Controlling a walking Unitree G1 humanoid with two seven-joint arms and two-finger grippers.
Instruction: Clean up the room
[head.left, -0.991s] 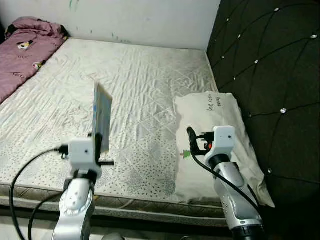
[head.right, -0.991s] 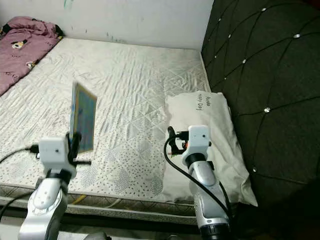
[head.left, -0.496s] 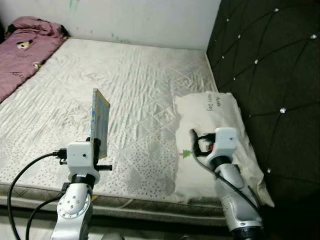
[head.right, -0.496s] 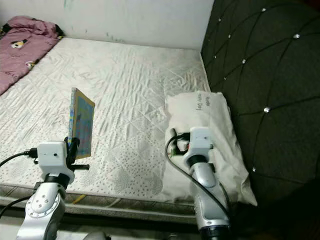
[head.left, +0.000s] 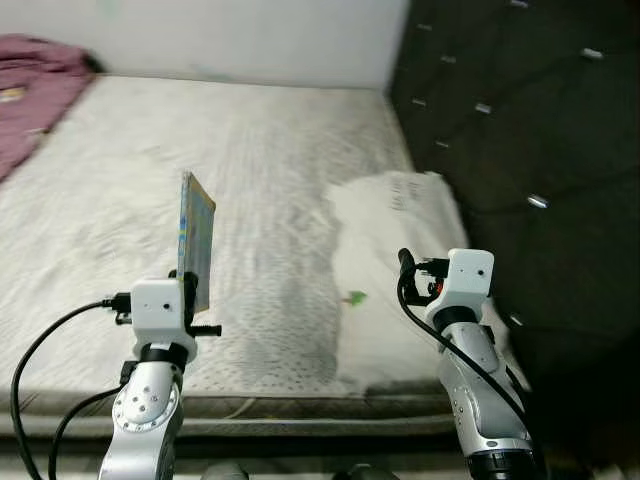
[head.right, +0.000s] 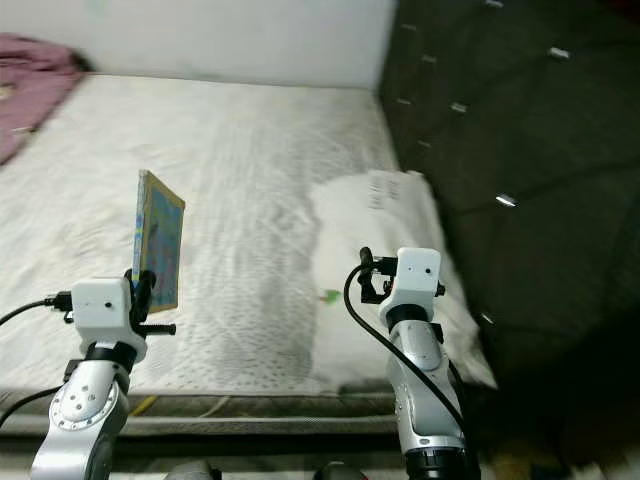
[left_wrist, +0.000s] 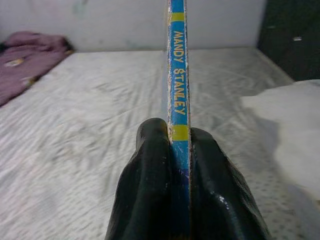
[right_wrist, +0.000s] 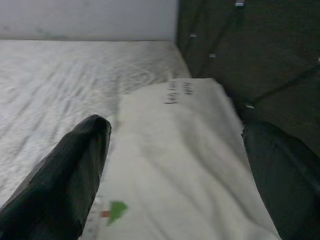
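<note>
A thin blue and yellow picture book (head.left: 195, 238) stands upright on edge above the near side of the bed. My left gripper (head.left: 192, 292) is shut on its lower edge. In the left wrist view the spine (left_wrist: 177, 85) runs up between the two black fingers (left_wrist: 150, 185). My right gripper (head.left: 408, 268) is open and hovers over the near part of a white pillow (head.left: 385, 215). Its fingers (right_wrist: 70, 170) stand wide apart in the right wrist view, with the pillow (right_wrist: 180, 165) below and nothing between them.
The bare quilted mattress (head.left: 120, 200) stretches to a white wall (head.left: 220, 35) at the back. A purple blanket (head.left: 30, 95) lies at the far left. A dark tufted headboard (head.left: 520, 140) rises on the right beside the pillow. The mattress front edge (head.left: 300, 410) runs just below my arms.
The whole picture has shifted and blurred, so the camera moved. The left gripper sits a little lower with the book still in it. The right gripper stays open over the pillow.
</note>
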